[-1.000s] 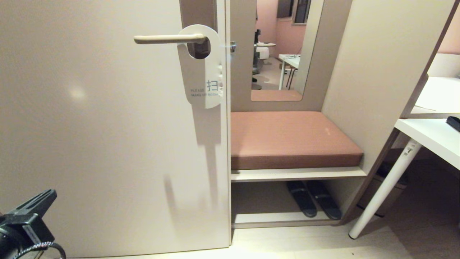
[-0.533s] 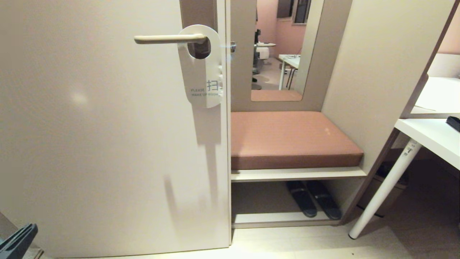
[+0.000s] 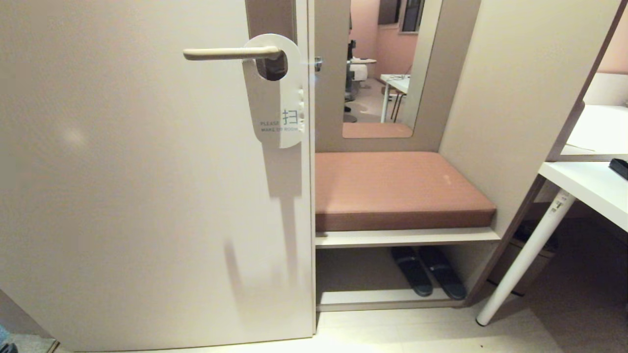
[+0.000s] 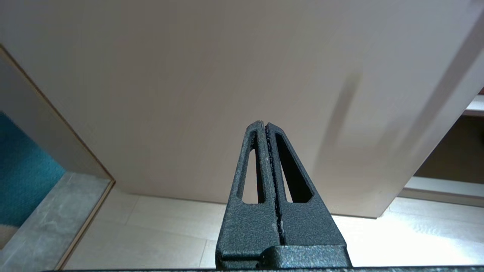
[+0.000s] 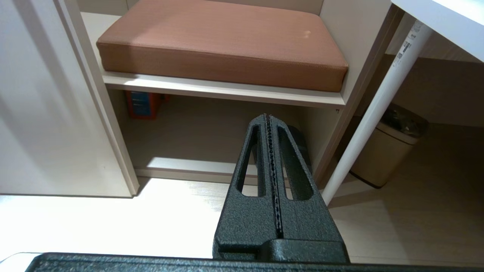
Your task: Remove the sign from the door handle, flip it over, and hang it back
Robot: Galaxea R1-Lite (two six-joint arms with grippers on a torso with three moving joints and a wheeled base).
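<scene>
The sign (image 3: 275,105) hangs on the door handle (image 3: 228,53), white side out with "PLEASE MAKE UP ROOM" near its lower end. The handle is a beige lever on the beige door (image 3: 147,196). Neither gripper shows in the head view. My left gripper (image 4: 264,124) is shut and empty, low down, pointing at the bottom part of the door above the floor. My right gripper (image 5: 267,116) is shut and empty too, pointing at the open shelf under the bench.
Right of the door stands a bench with a brown cushion (image 3: 397,189), dark slippers (image 3: 427,272) beneath it, and a mirror (image 3: 382,68) above. A white desk (image 3: 588,189) with a slanted leg (image 3: 527,255) is at the right, a bin (image 5: 385,155) under it.
My left gripper, seen at the bottom left corner of the head view a second ago, has sunk out of that view. The sign and handle have stayed put.
</scene>
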